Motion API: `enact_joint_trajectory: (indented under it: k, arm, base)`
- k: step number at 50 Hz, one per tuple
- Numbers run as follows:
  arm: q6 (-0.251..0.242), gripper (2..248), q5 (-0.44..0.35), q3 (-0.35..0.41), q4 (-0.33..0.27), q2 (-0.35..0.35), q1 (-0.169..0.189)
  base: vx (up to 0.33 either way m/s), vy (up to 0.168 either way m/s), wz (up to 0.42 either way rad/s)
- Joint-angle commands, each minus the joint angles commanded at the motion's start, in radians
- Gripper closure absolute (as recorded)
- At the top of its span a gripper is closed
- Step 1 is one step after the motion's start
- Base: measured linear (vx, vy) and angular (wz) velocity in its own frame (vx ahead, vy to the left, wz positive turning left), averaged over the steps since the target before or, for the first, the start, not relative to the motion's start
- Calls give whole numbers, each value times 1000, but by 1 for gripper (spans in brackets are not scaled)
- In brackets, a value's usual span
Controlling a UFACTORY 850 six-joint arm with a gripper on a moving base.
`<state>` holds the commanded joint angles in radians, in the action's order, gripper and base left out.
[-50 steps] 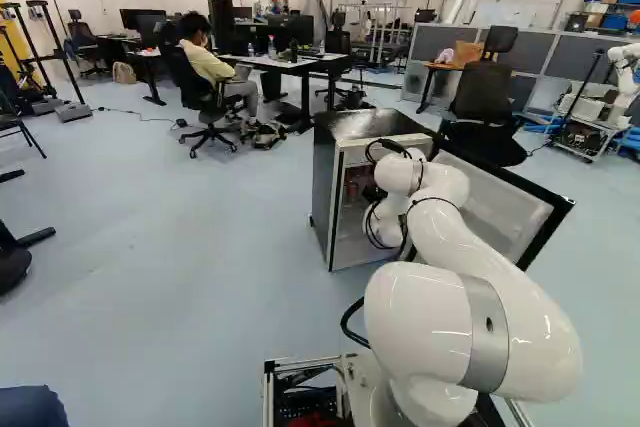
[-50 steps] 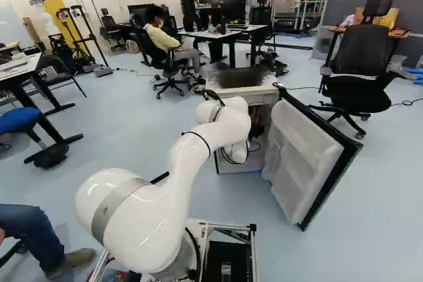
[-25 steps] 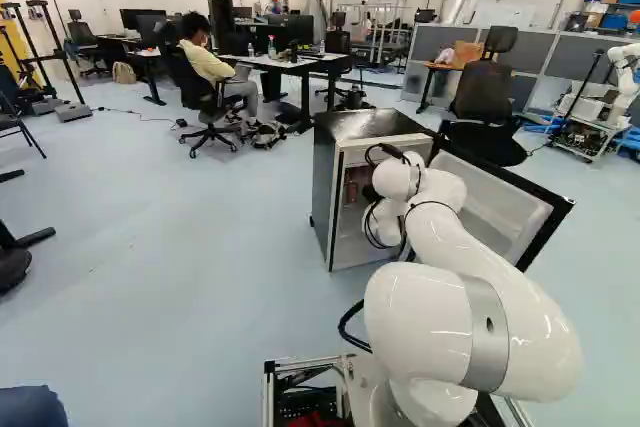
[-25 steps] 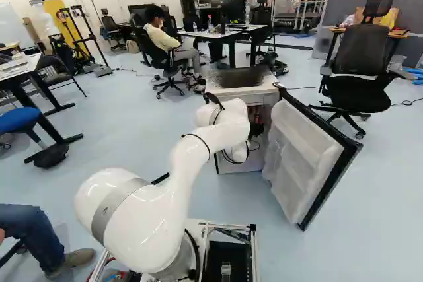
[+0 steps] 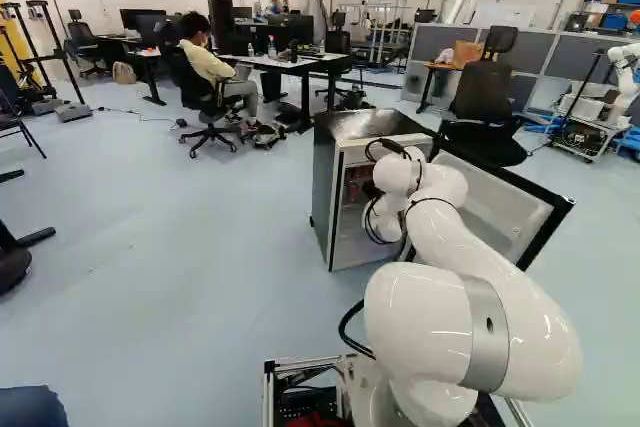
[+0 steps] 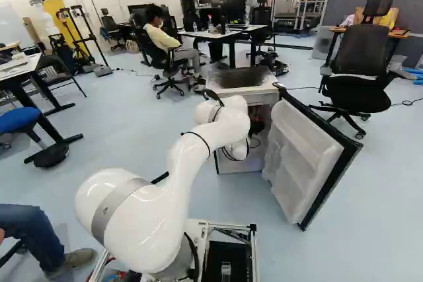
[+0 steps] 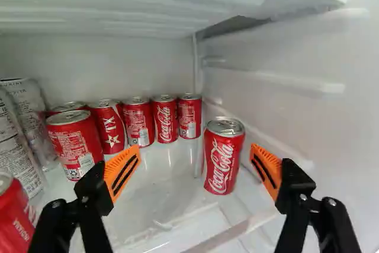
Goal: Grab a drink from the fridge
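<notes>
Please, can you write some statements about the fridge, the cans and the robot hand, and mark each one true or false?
1. The fridge door stands open. True.
2. The hand is closed on a can. False: the hand is open, its orange pads apart, with no can gripped.
3. One red can stands apart from the row of red cans along the back wall. True.
4. Every can inside is red. False: pale cans stand at one side.
</notes>
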<state>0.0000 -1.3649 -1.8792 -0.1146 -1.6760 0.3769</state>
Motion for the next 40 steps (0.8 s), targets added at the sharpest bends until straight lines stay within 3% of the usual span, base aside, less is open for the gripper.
enact_joint_trajectory:
  k: [40]
  arm:
    - [0, 3, 52, -90, 0, -49, -7]
  base:
    - [0, 0, 0]
